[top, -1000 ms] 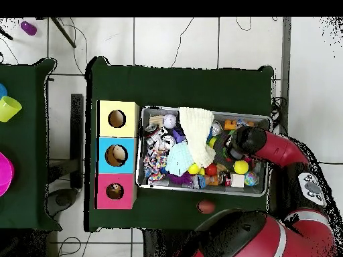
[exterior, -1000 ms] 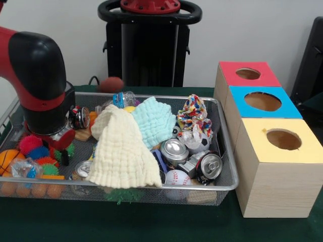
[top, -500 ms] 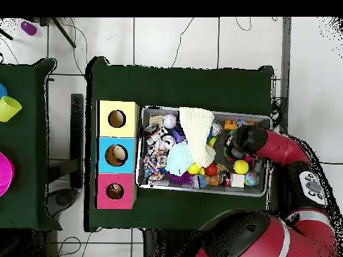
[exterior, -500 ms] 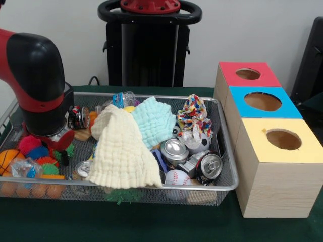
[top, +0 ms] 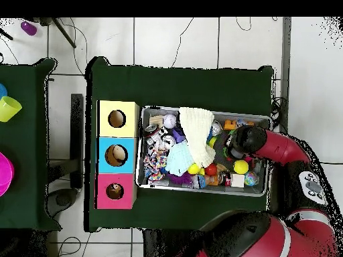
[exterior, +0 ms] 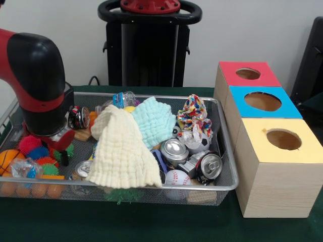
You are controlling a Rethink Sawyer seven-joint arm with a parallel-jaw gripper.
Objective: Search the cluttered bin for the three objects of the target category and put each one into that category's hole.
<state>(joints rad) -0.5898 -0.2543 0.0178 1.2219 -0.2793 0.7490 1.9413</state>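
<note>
Where tiles end, green tablecloth (exterior: 151,222).

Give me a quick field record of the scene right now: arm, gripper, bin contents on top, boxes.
arm: reaches down into the left end of the wire bin in the front view
gripper: low among the spiky balls; open or shut not discernible
top of clutter: cream cloth draped over the middle, light blue cloth behind it
cans: two silver cans near the bin's right front
other: baseball, basketball
boxes: red box, blue box, yellow box, each with a round hole on top, beside the bin
</note>
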